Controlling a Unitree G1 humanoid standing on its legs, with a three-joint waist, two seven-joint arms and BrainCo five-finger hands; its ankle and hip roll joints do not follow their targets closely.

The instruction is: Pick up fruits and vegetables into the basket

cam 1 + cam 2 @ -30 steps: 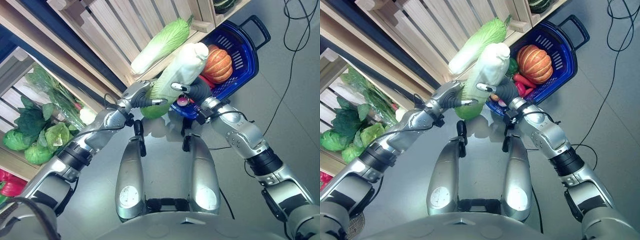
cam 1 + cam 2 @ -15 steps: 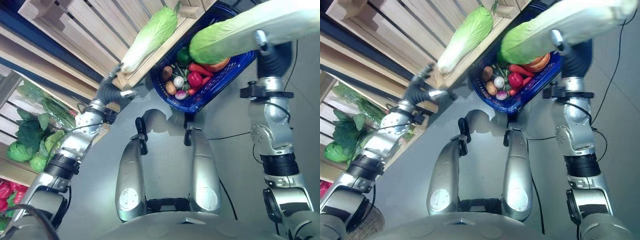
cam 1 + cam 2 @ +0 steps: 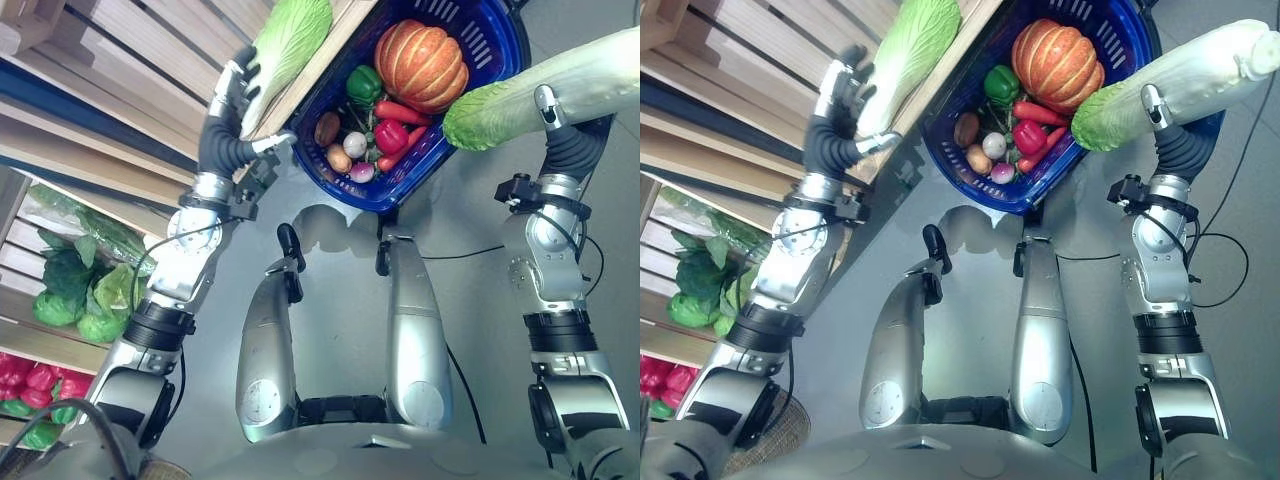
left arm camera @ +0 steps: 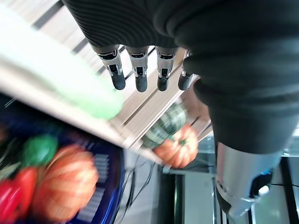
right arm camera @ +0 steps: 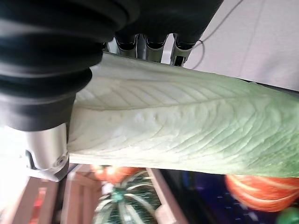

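Eye views: we see the blue basket (image 3: 495,60) on the floor already holding a pumpkin (image 3: 421,64), peppers and small vegetables. The right robot hand (image 3: 1175,140) grips a cabbage (image 3: 1170,90) over the basket's rim, not yet dropped in.

Left wrist view: the left robot hand (image 4: 140,70), fingers straight, reaches toward a second cabbage (image 3: 285,45) on the wooden shelf (image 3: 130,60).

Right wrist view: fingers curl round the held cabbage.

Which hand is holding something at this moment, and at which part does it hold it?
The right hand holds a napa cabbage around its middle; the left hand holds nothing.
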